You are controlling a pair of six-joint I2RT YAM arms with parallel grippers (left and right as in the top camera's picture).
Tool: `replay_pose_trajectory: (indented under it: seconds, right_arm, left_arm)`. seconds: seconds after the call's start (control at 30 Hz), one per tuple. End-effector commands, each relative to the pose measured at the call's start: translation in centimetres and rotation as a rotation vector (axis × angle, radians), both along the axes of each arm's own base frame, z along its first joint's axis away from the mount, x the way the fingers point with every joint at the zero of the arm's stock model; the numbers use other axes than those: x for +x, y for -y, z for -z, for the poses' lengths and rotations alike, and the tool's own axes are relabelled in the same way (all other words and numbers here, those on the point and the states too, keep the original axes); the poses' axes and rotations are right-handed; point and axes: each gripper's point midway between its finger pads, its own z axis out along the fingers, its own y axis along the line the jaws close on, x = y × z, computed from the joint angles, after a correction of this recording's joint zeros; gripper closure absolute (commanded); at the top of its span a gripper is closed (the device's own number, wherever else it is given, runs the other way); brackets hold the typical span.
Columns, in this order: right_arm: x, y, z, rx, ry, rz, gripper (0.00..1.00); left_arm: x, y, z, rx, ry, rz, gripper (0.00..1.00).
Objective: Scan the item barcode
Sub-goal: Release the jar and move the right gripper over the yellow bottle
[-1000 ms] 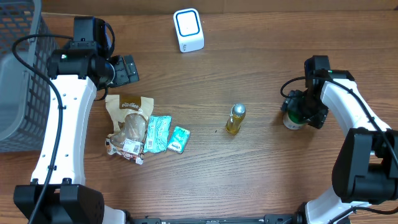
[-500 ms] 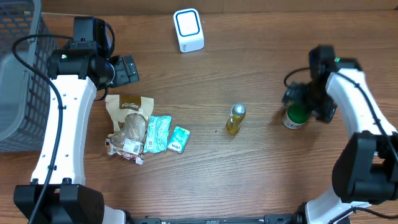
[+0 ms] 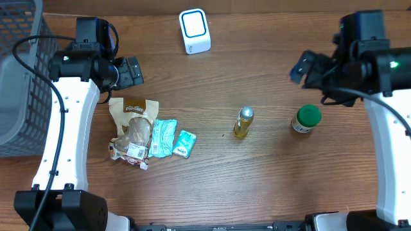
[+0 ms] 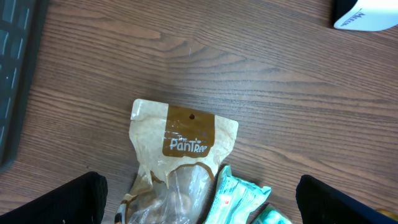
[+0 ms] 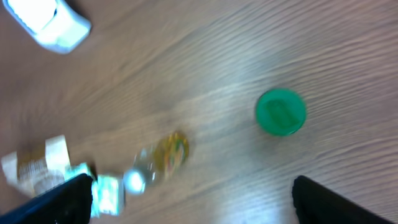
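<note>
Overhead, the left gripper point(image 3: 131, 72) hangs spread above the snack pouch point(image 3: 133, 125). The right gripper point(image 3: 309, 67), spread and empty, is raised just beyond the green-capped jar point(image 3: 306, 119), probably the item, which stands right of the bottle point(image 3: 243, 122). The scanner point(image 3: 194, 31) sits at the far edge, within both arms' reach. The left wrist view shows the pouch lying label-up. The blurred right wrist view shows the jar untouched.

Right wrist view is motion-blurred: yellow bottle point(image 5: 166, 152) smeared, label unreadable; white scanner point(image 5: 53, 22) cut by top edge. Left wrist: Pantree pouch point(image 4: 180, 155) lower half cut off at bottom edge. Overhead: basket point(image 3: 16, 83) cropped at left; barcode sticker point(image 3: 133, 151) too small to read.
</note>
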Motion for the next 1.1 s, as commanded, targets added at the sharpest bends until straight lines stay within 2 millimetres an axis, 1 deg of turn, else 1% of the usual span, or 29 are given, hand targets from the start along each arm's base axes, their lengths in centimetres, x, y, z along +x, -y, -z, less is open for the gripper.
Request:
replay_pose_trajectory:
  seconds: [0.0,0.13,0.33,0.6,0.67,0.7,0.87,1.07]
  right_arm:
    - [-0.8,-2.1,-0.6,0.010,0.013,-0.077,0.16]
    - [-1.8,-4.3,-0.9,0.016,0.017,-0.144,0.17]
    - [-3.3,-7.6,-0.6,0.030,-0.010,-0.216,0.17]
    - [-4.2,-11.6,0.2,0.009,0.010,-0.343,0.16]
    - [-4.4,-12.3,0.5,0.010,0.010,-0.362,0.16]
    - [-4.5,-12.5,0.7,0.010,0.009,-0.370,0.12]
    - [-4.9,-13.2,1.7,0.012,-0.011,-0.373,0.11]
    - [-4.9,-12.6,3.9,-0.032,-0.050,-0.363,0.11]
  left_arm:
    - [0.2,-0.2,-0.7,0.015,0.022,0.008,0.01]
    - [0.2,-0.2,-0.7,0.015,0.021,0.008,0.00]
    - [0.2,-0.2,-0.7,0.015,0.022,0.008,0.00]
    - [0.2,-0.2,-0.7,0.015,0.022,0.008,0.01]
    - [0.2,-0.2,-0.7,0.015,0.021,0.008,0.01]
    - [0.2,-0.2,-0.7,0.015,0.021,0.008,0.00]
    - [0.2,-0.2,-0.7,0.015,0.021,0.008,0.00]
    - [0.2,-0.2,-0.7,0.015,0.022,0.008,0.00]
